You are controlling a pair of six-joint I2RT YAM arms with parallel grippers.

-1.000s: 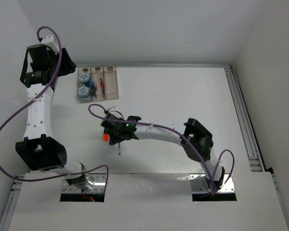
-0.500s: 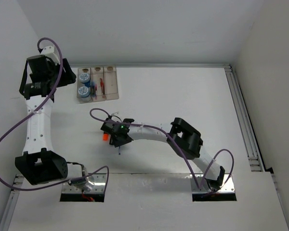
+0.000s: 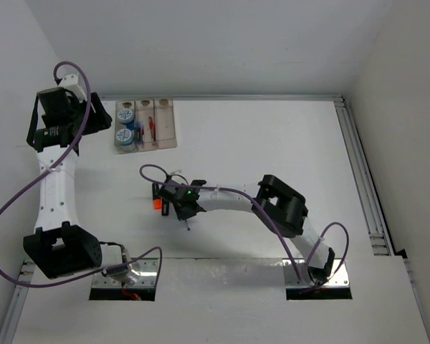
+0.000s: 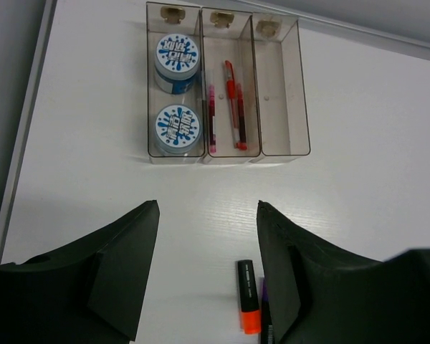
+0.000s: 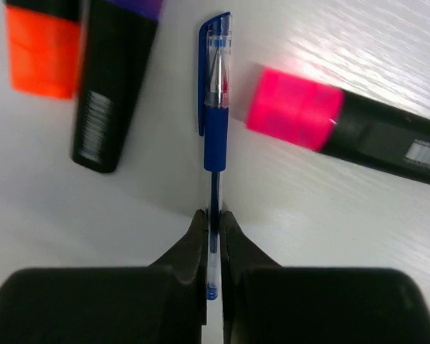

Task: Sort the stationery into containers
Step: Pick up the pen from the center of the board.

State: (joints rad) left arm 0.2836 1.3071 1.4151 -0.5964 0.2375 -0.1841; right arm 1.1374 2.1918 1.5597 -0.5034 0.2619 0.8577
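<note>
Grips blue pen (image 5: 215,122) at lower centre with right gripper (image 5: 213,215), jaws pinched together; holds left gripper (image 4: 208,208) partly open high up near three-slot tray (image 4: 302,107).

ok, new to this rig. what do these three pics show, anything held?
Two robot arms are bolted at the near edge of a white table. The wide picture looks down from above; the other two come from a camera on each wrist. The left claw, open and empty, faces a three-slot tray: two blue-and-white discs in one slot, red pens in the middle, the third empty. The right claw is shut on a blue pen, beside an orange-capped highlighter, a purple-capped highlighter and a pink-capped highlighter.
</note>
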